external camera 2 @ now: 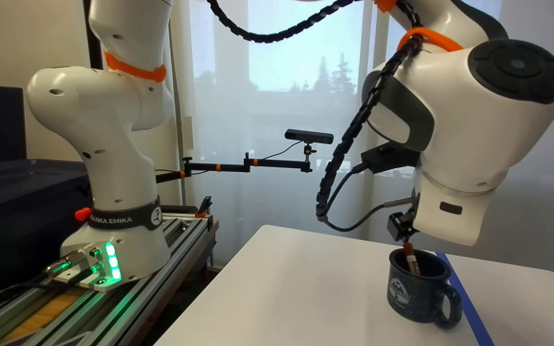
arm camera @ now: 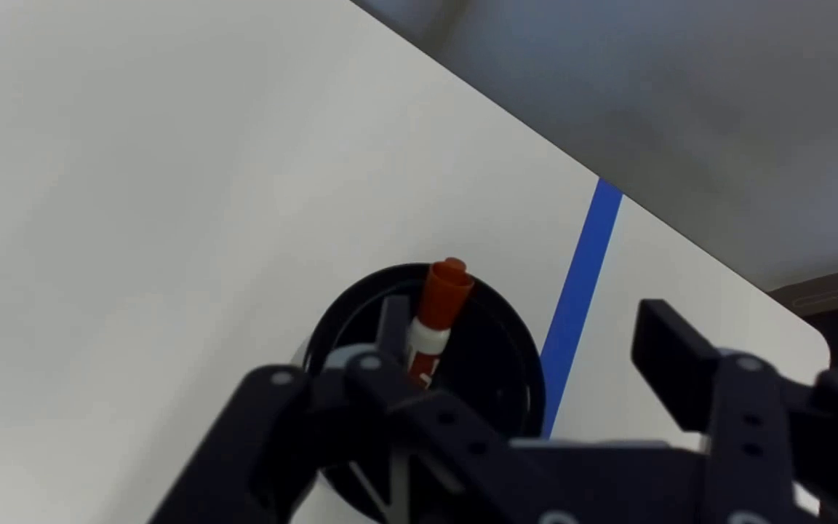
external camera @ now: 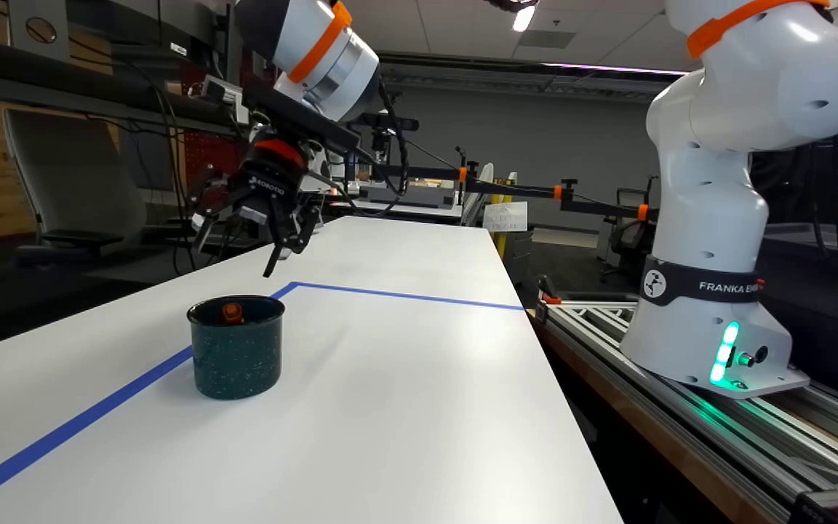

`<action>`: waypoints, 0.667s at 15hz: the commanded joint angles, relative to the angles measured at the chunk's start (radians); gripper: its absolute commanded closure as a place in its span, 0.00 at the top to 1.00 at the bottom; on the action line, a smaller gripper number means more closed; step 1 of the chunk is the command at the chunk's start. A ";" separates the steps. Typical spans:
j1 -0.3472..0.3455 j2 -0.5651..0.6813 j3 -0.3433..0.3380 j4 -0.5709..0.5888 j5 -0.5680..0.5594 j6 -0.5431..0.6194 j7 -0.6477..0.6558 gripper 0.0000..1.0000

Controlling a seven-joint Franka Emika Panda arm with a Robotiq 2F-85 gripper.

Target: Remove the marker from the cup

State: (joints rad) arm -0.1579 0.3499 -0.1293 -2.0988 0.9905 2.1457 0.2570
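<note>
The dark teal cup [external camera: 237, 360] stands upright on the white table in both exterior views; its handle shows on the right side of the cup [external camera 2: 421, 302]. The marker [external camera 2: 409, 252] leans inside it with its orange cap up; the cap shows at the mouth [external camera: 232, 313]. In the wrist view the marker [arm camera: 445, 295] crosses the cup's rim [arm camera: 535, 386]. My gripper [external camera: 238, 247] is open and empty above the cup. In the wrist view one finger of the gripper [arm camera: 532, 340] overlaps the cup just left of the marker, the other lies right of the blue tape. The marker's lower end is hidden.
Blue tape [external camera: 135, 386] runs along the white table [external camera: 419, 407] beside the cup. The table's far edge and a grey area beyond show in the wrist view. The robot's base [external camera: 710, 327] stands on metal rails beside the table.
</note>
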 commanded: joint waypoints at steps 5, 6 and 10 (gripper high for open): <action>-0.028 0.089 -0.003 0.087 0.060 -0.104 0.033 0.52; -0.031 0.099 -0.004 0.095 0.065 -0.111 0.036 0.55; -0.046 0.139 -0.008 0.127 0.079 -0.157 0.059 0.55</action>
State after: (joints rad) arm -0.1880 0.4451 -0.1340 -2.0227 1.0381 2.0466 0.2929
